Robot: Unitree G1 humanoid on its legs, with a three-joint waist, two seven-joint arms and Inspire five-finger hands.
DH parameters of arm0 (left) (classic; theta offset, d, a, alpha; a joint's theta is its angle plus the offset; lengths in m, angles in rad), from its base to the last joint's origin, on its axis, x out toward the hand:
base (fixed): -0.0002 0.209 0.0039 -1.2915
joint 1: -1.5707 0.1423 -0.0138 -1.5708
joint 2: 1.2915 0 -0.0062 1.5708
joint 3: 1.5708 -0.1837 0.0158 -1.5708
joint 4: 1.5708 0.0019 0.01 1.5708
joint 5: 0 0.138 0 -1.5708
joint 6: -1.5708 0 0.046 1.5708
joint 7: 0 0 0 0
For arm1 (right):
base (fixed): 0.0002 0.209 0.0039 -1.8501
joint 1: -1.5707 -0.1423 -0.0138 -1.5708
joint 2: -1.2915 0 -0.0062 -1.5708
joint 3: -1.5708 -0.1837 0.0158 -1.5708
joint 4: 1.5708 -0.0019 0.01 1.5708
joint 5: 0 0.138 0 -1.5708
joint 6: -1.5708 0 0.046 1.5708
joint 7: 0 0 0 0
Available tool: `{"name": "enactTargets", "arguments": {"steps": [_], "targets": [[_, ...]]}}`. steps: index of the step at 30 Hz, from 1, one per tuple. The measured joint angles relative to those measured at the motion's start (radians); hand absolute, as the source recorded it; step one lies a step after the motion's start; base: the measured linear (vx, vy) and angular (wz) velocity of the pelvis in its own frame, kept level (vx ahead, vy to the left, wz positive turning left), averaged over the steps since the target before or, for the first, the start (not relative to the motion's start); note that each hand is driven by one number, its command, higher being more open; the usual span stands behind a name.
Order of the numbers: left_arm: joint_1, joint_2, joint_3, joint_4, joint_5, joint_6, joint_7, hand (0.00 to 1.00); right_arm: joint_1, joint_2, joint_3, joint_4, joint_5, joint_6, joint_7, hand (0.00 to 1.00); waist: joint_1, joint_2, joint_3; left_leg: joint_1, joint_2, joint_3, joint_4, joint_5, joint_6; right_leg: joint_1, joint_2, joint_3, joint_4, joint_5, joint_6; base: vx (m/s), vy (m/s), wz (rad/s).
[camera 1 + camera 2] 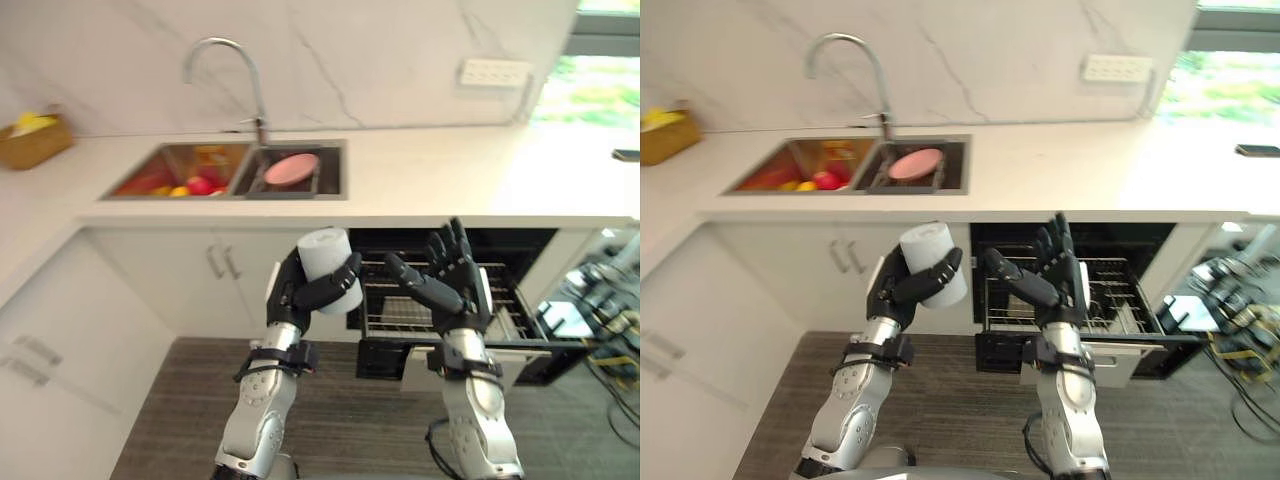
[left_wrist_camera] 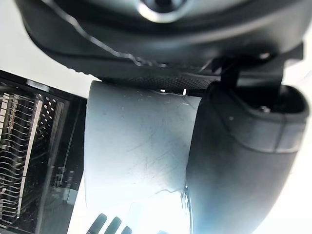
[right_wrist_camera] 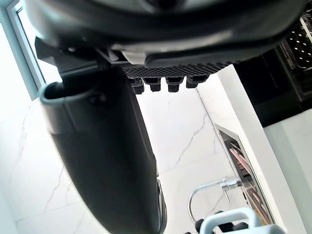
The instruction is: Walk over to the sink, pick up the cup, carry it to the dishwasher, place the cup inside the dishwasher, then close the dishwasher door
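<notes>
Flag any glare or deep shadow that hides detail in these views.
Left eye view: window at upper right blown out by daylight; dishwasher cavity under the counter in deep shadow, rack wires legible. Left wrist view: the cup in the left hand washes into glare at its far end. Right wrist view: marble wall bright, veins legible.

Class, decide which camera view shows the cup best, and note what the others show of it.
The left eye view: the cup's full shape in the left hand. The right eye view matches. The left wrist view shows its side close up; the right wrist view, an edge.
</notes>
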Motion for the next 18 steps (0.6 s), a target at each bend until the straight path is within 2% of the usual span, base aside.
{"name": "enactTargets", "arguments": {"steps": [1,2,3,4,5,7,9,10,11,12,13,14,15,16,18], "targets": [[-0.013,0.010,-0.001,0.001,0.000,0.000,0.002,0.00,-0.006,-0.004,0.001,0.013,0.000,0.003,0.004,1.00,0.001,0.001,-0.004,0.008,-0.005,0.001,-0.001,0.070,-0.005,0.012,-0.006,0.019,0.015,-0.019,0.025,0.77,0.482,-1.16],[-0.025,0.025,-0.001,0.002,-0.001,-0.008,0.012,0.00,-0.008,-0.005,0.004,0.037,0.000,0.006,0.010,1.00,0.005,-0.007,-0.017,0.039,-0.012,0.012,0.019,0.198,-0.058,0.027,-0.022,0.058,0.053,-0.053,0.070,0.63,0.399,-0.84],[-0.048,0.042,0.001,0.017,-0.002,-0.013,0.036,0.00,-0.008,0.021,0.008,0.066,0.018,0.014,0.012,1.00,-0.021,-0.064,-0.040,0.040,-0.066,0.043,0.065,0.161,-0.014,0.025,-0.080,0.077,0.089,-0.070,0.080,0.60,0.374,-0.66],[-0.065,0.044,0.002,0.032,-0.003,-0.013,0.048,0.00,-0.011,0.028,0.010,0.079,0.024,0.017,0.012,1.00,-0.028,-0.077,-0.047,0.040,-0.085,0.058,0.084,0.143,0.003,0.022,-0.100,0.079,0.104,-0.062,0.090,0.52,0.328,-0.31],[-0.101,0.044,0.005,0.067,-0.003,-0.014,0.069,0.00,-0.021,0.032,0.012,0.103,0.030,0.022,0.012,1.00,-0.029,-0.084,-0.052,0.058,-0.107,0.081,0.113,0.099,0.019,0.016,-0.130,0.077,0.146,-0.039,0.114,0.45,0.300,-0.43],[-0.133,0.044,0.016,0.103,-0.002,-0.014,0.096,0.00,-0.050,0.042,0.019,0.145,0.032,0.025,0.013,1.00,-0.028,-0.087,-0.050,0.125,-0.132,0.122,0.111,0.043,0.035,-0.011,-0.164,0.025,0.265,0.004,0.124,0.37,0.253,-0.56],[-0.141,0.045,0.017,0.114,0.000,-0.014,0.109,0.00,-0.061,0.067,0.022,0.162,0.034,0.025,0.012,1.00,-0.027,-0.090,-0.047,0.213,-0.143,0.162,0.079,0.009,0.053,-0.085,-0.218,-0.103,0.457,0.129,0.112,0.26,0.188,-0.61],[-0.141,0.045,0.019,0.115,0.003,-0.014,0.126,0.00,-0.069,0.076,0.038,0.165,0.035,0.037,0.014,1.00,-0.028,-0.087,-0.044,0.278,-0.131,0.192,0.028,0.008,0.055,-0.123,-0.262,-0.185,0.531,0.124,0.086,0.18,0.132,-0.81],[-0.142,0.044,0.033,0.116,0.013,-0.014,0.141,0.00,-0.083,0.079,0.057,0.170,0.035,0.049,0.019,1.00,-0.029,-0.081,-0.040,0.320,-0.114,0.217,-0.006,0.007,0.055,-0.159,-0.279,-0.247,0.546,0.080,0.067,0.12,0.091,-1.04],[-0.143,0.044,0.056,0.116,0.018,-0.018,0.148,0.00,-0.095,0.083,0.083,0.170,0.035,0.054,0.028,1.00,-0.032,-0.070,-0.033,0.351,-0.076,0.250,-0.025,0.004,0.050,-0.200,-0.277,-0.335,0.488,0.034,0.066,0.05,0.063,-1.01],[-0.142,0.049,0.075,0.116,0.018,-0.026,0.147,0.00,-0.103,0.088,0.099,0.168,0.035,0.054,0.035,1.00,-0.032,-0.066,-0.032,0.357,-0.046,0.273,-0.022,-0.009,0.032,-0.224,-0.264,-0.404,0.377,0.035,0.075,0.06,0.050,-1.01],[-0.142,0.065,0.090,0.115,0.018,-0.038,0.142,0.00,-0.110,0.095,0.115,0.158,0.036,0.056,0.035,1.00,-0.029,-0.079,-0.036,0.358,-0.040,0.299,-0.012,-0.034,-0.002,-0.243,-0.255,-0.470,0.219,0.101,0.086,0.07,0.020,-1.04],[-0.135,0.085,0.109,0.116,0.018,-0.048,0.136,0.00,-0.120,0.101,0.136,0.151,0.035,0.062,0.036,1.00,-0.025,-0.113,-0.043,0.359,-0.049,0.334,0.006,-0.054,-0.012,-0.255,-0.262,-0.528,0.115,0.145,0.071,0.13,-0.048,-1.21],[-0.111,0.081,0.134,0.126,0.018,-0.049,0.133,0.00,-0.121,0.090,0.142,0.137,0.035,0.074,0.046,1.00,-0.025,-0.099,-0.047,0.361,-0.029,0.340,0.019,-0.079,-0.009,-0.216,-0.234,-0.553,0.038,0.147,0.058,0.14,-0.065,-1.01],[-0.080,0.071,0.136,0.129,0.022,-0.049,0.121,0.00,-0.120,0.060,0.142,0.116,0.036,0.083,0.052,1.00,-0.035,-0.057,-0.025,0.349,-0.005,0.323,0.040,-0.098,-0.002,-0.194,-0.184,-0.529,-0.050,0.197,0.054,0.11,-0.017,-0.76]]}}
